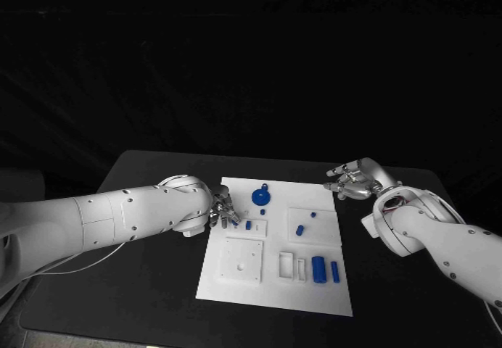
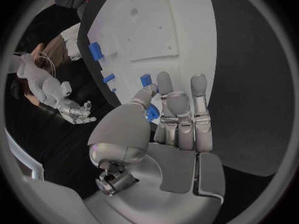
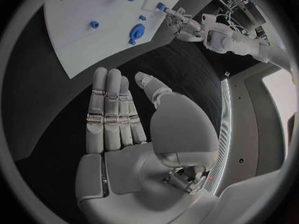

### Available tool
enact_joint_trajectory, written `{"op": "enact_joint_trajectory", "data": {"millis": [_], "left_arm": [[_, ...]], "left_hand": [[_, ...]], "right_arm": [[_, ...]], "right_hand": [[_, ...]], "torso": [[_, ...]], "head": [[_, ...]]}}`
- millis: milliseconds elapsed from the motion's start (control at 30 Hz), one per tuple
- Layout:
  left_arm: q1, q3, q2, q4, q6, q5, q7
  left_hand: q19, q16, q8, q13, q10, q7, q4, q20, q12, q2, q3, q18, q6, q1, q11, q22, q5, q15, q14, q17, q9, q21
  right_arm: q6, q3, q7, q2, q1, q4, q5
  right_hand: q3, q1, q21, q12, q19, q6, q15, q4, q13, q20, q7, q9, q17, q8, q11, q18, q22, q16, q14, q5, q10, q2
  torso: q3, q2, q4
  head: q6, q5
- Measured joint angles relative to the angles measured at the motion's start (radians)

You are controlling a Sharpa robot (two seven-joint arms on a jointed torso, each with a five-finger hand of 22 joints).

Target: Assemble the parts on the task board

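Left robot hand (image 1: pixel 220 212): at the 9 o'clock edge of the task board (image 1: pixel 241 290), fingertips down on the board's left margin. In the left wrist view the left robot hand (image 2: pixel 177 122) has its fingers bent unevenly, with gaps between them, thumb folded across toward them, with a small blue part (image 2: pixel 152 113) pinched between thumb and fingers. The pinched part is mostly covered by the thumb; its shape cannot be made out.

Right robot hand (image 1: pixel 355 181): off the board, over the black table (image 1: pixel 157 170) near the board's 2 o'clock corner. In the right wrist view the right robot hand (image 3: pixel 121 117) is flat, fingers extended side by side, thumb apart, holding nothing and touching nothing.

Parts on the board, head view:
- round blue part (image 1: pixel 260 194) with a small tab, at about 12 o'clock.
- short blue part (image 1: pixel 299 230) on a raised white square, toward 2 o'clock.
- blue cylinder (image 1: pixel 318 270) and a thinner blue bar (image 1: pixel 335 272) side by side, toward 4 o'clock.
- small blue part (image 1: pixel 249 225) just beside the left fingertips; whether the fingers touch it cannot be told.

White square plate (image 1: pixel 241 262) with holes lies at about 7 o'clock.

The left forearm covers the table left of the board.
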Motion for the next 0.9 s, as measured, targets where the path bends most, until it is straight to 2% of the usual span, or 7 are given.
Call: {"op": "enact_joint_trajectory", "data": {"millis": [900], "left_arm": [[-0.002, 0.0, 0.003, -0.009, 0.041, -0.012, 0.011]], "left_hand": [[0.0, 0.0, -0.003, -0.001, 0.0, 0.0, -0.001, 0.0, 0.0, 0.0, -0.001, 0.0, 0.0, 0.0, 0.0, 0.001, 0.0, 0.0, 0.0, 0.002, 0.001, 0.0]], "right_arm": [[-0.017, 0.0, 0.021, 0.0, 0.0, -0.006, 0.047]], "right_hand": [[-0.007, 0.0, 0.0, 0.021, 0.0, 0.0, 0.001, -0.001, -0.072, 0.0, 0.0, 0.0, -0.04, 0.0, 0.002, 0.0, -0.048, -0.014, 0.001, 0.0, -0.003, 0.0]], "torso": [[-0.0001, 0.0, 0.0006]], "head": [[-0.005, -0.001]]}}
